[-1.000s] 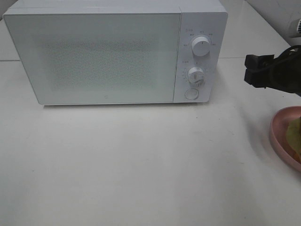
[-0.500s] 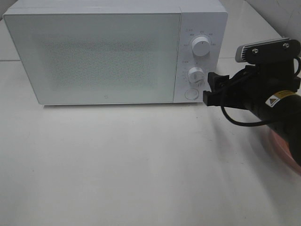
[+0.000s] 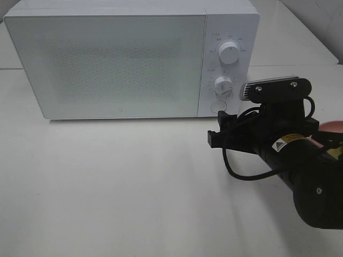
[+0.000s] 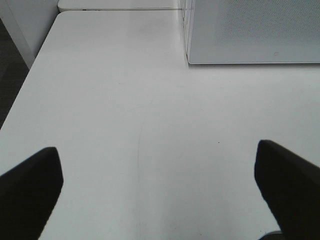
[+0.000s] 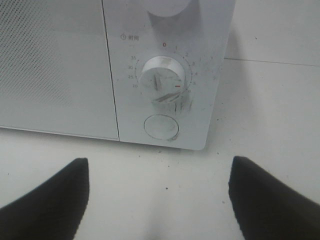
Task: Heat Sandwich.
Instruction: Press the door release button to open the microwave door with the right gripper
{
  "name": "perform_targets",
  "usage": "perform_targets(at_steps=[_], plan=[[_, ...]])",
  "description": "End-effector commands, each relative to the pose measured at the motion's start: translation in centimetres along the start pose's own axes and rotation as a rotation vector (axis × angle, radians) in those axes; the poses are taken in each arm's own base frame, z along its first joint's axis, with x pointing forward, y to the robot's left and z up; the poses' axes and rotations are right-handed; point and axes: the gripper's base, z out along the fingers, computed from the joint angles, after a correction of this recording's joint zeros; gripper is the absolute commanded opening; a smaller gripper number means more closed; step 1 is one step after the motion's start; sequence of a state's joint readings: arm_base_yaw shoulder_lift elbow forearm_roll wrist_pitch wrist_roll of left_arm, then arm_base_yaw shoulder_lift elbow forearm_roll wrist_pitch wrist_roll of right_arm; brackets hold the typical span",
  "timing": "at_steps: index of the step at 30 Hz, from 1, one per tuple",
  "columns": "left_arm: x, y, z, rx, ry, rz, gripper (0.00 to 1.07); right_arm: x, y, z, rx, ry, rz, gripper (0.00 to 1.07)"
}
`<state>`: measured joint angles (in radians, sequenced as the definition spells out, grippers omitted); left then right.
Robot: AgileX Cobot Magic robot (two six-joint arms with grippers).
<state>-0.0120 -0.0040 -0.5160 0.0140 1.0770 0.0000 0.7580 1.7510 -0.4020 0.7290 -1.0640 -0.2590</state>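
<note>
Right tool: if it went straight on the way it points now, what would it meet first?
The right tool would most likely meet the microwave first, near the round button under the lower dial; depth is unclear.

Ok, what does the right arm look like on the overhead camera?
The right arm is bulky and black, with black jaws. A black cable loops under it; it carries a yellow triangle label and a silver-grey camera bar on top.
</note>
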Motion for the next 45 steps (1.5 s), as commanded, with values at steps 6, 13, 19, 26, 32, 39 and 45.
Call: perform_targets(at_steps=[6,13,19,26,32,39,45], plan=[[0.1,0.0,-0.3,-0.004,-0.029,0.000,1.00,0.2,0.5,-0.3,0.007,-0.009,-0.010,0.75],[0.1,0.0,-0.3,-0.004,-0.029,0.000,1.00,0.0,0.4,-0.3,0.011,-0.024,0.034,0.75],[0.1,0.0,-0.3,-0.004,-0.029,0.000,1.00,-0.2,0.4,-0.3,0.009,-0.052,0.341,0.75],[0.1,0.0,-0.3,-0.004,-0.029,0.000,1.00,-0.2,0.4,-0.3,0.000,-0.053,0.716,0.75],[0.1,0.0,-0.3,-0.004,-0.029,0.000,1.00,0.2,0.5,-0.3,0.003,-0.007,1.188,0.73],[0.1,0.0,-0.3,-0.004,-0.029,0.000,1.00,0.8,0.6,-0.3,0.035,0.055,1.498,0.63],[0.1,0.0,-0.3,-0.004,-0.029,0.000,1.00,1.0,0.7,-0.3,0.050,0.080,1.517,0.44]])
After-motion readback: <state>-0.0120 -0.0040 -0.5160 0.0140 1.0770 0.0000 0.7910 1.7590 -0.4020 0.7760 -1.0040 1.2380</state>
